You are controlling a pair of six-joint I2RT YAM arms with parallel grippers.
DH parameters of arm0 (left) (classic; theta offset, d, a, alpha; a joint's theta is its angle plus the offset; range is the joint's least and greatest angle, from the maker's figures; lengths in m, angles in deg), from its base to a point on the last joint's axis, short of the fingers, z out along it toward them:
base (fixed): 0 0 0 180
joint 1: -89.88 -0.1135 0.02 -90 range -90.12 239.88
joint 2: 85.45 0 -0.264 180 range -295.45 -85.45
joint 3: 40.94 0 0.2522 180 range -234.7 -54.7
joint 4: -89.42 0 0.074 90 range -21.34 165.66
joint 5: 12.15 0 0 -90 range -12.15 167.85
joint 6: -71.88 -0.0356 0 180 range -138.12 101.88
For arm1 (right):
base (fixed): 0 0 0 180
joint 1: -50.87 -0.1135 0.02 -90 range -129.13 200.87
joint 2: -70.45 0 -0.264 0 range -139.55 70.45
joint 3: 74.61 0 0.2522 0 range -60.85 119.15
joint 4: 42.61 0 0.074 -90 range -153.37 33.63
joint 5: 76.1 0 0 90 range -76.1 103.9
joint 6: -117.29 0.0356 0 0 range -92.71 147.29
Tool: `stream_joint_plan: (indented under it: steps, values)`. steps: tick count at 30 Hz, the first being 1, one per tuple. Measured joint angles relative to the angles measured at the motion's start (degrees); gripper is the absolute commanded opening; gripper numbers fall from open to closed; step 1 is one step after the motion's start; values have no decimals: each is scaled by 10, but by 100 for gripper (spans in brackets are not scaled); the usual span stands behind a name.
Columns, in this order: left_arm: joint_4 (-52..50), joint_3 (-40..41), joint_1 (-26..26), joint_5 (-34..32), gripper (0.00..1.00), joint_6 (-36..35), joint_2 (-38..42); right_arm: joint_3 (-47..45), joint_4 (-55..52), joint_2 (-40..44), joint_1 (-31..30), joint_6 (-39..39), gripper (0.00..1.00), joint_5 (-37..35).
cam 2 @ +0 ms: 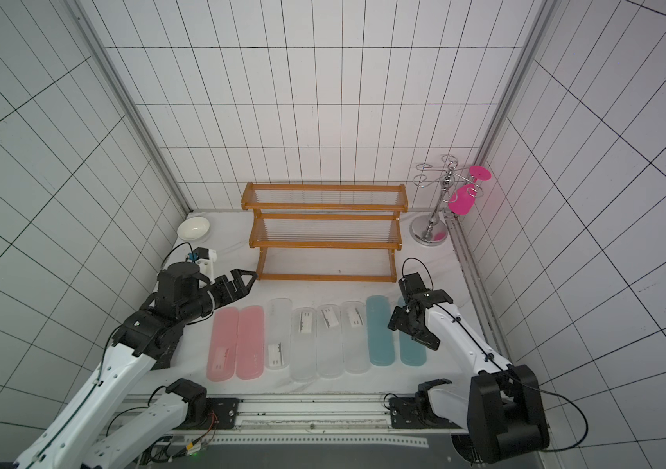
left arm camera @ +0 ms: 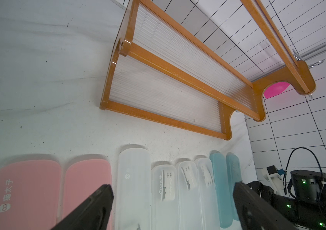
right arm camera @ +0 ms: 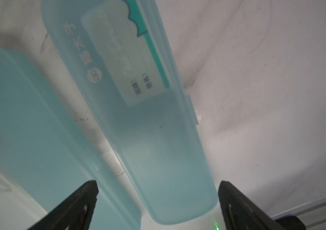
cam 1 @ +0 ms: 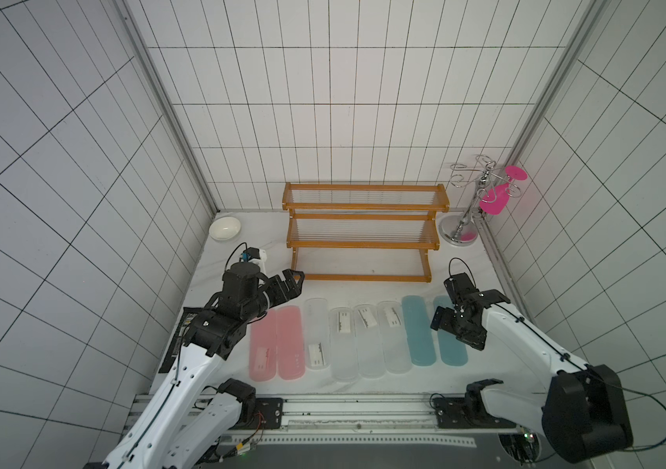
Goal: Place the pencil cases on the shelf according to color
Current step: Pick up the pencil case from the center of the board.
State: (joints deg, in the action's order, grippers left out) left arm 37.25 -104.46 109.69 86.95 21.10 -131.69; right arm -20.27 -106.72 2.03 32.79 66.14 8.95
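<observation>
Several pencil cases lie side by side on the white table: two pink at the left, frosted clear ones in the middle, two teal at the right. The orange-brown shelf stands behind them with bare tiers. My left gripper hangs open above the table near the shelf's front left corner, beyond the pink cases' far ends. My right gripper is open over the near half of the rightmost teal case, one finger on either side of it, not touching.
A white bowl sits at the back left. A chrome wire stand holding a pink glass stands right of the shelf. A black packet lies under my left arm. A metal rail runs along the front edge.
</observation>
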Motion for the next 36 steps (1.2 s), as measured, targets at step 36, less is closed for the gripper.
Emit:
stream_joint_plan:
  steps: [36]
  values:
    - [43,4,0,32,98,-7,-66,65,45,-147,48,-55,97,10]
